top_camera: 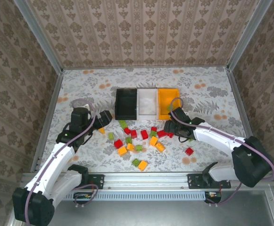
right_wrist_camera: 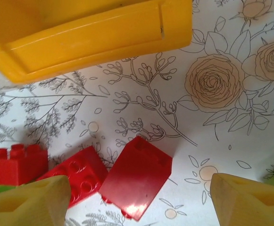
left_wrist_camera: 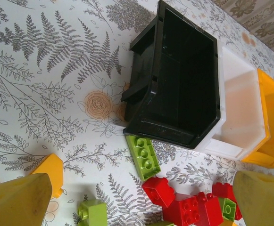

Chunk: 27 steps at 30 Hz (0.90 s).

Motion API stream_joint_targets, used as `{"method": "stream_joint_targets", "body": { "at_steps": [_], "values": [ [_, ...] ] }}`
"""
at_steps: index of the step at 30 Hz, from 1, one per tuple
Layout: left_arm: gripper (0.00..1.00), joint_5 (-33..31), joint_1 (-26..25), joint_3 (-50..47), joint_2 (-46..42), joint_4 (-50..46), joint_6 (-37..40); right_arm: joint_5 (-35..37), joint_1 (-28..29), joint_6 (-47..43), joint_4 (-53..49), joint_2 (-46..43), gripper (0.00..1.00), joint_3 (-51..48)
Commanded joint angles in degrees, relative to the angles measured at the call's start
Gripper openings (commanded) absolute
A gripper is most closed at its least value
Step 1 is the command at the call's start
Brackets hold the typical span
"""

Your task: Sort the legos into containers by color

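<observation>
The main risk sits with the right gripper (top_camera: pixel 170 126). Its jaws are spread wide and empty, low over a red slab (right_wrist_camera: pixel 137 176) that touches a second red brick (right_wrist_camera: pixel 78 176), with a third (right_wrist_camera: pixel 16 162) just beside. Closing there could catch two bricks at once, or pinch the slab by a corner so that it twists out and skids across the desk (right_wrist_camera: pixel 127 94). The slab's glossy top probably offers little hold. The orange bin (right_wrist_camera: pixel 89 37) is close ahead, and a careless lift could knock its wall. Since the black bin (left_wrist_camera: pixel 179 80) and white bin (left_wrist_camera: pixel 238 113) stand touching it in a row, they would likely shift too. Colour is a further risk: no bin is red or green, so a brick could easily go into the wrong one. The left gripper (top_camera: pixel 104 118) is also released and holds nothing. Its fingers (left_wrist_camera: pixel 14 200) hover high, to the left of a tight cluster that includes a green brick (left_wrist_camera: pixel 144 150) and a red one (left_wrist_camera: pixel 158 190), with an orange brick (left_wrist_camera: pixel 52 169) near one finger. The legos (top_camera: pixel 137 139) lie scattered on the desk just in front of the bins, of which the black and white ones look empty. Both arms reach forward and inward from their bases, wrists tipped down at opposite edges of the pile.
</observation>
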Motion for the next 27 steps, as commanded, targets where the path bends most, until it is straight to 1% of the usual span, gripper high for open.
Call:
{"method": "stream_joint_targets", "body": {
  "at_steps": [1, 5, 8, 11, 15, 17, 19, 22, 23, 25, 27],
  "values": [
    [1.00, 1.1, 0.3, -1.0, -0.5, 1.2, 0.0, 1.7, -0.4, 3.3, 1.3, 2.6, 0.78, 1.9],
    [1.00, 1.1, 0.4, -1.3, -0.6, 1.3, -0.2, 0.9, -1.5, 4.4, 1.4, 7.0, 0.76, 1.3],
    [1.00, 1.2, 0.4, -1.4, -0.5, 1.4, -0.1, -0.6, -2.6, 4.8, 2.8, 8.5, 0.72, -0.4],
    [1.00, 1.4, 0.5, -1.5, -0.6, 1.4, -0.2, -1.2, -3.1, 4.5, 3.5, 8.7, 0.66, -1.5],
    [1.00, 1.4, 0.5, -1.5, -0.4, 1.5, 0.0, -2.0, -3.8, 3.5, 3.8, 7.6, 0.57, -2.8],
    [1.00, 1.3, 0.5, -1.4, -0.3, 1.5, 0.1, -2.6, -4.0, 2.9, 3.4, 7.1, 0.50, -2.9],
    [1.00, 1.2, 0.6, -1.5, 0.0, 1.6, -0.1, -3.2, -4.2, 2.1, 3.0, 6.1, 0.41, -3.1],
    [1.00, 1.2, 0.6, -1.5, 0.2, 1.6, -0.1, -4.7, -4.4, 0.7, 1.5, 3.7, 0.31, -2.8],
    [1.00, 1.2, 0.6, -1.4, 0.4, 1.6, 0.0, -5.3, -4.5, 0.1, 0.9, 3.4, 0.29, -2.6],
    [1.00, 1.1, 0.6, -1.5, 0.4, 1.5, 0.0, -6.5, -4.5, -1.9, -1.0, -1.1, 0.25, -1.7],
    [1.00, 1.2, 0.6, -1.3, 0.4, 1.5, 0.1, -8.5, -4.5, -5.1, -2.6, -3.7, 0.23, 0.4]
  ]
}}
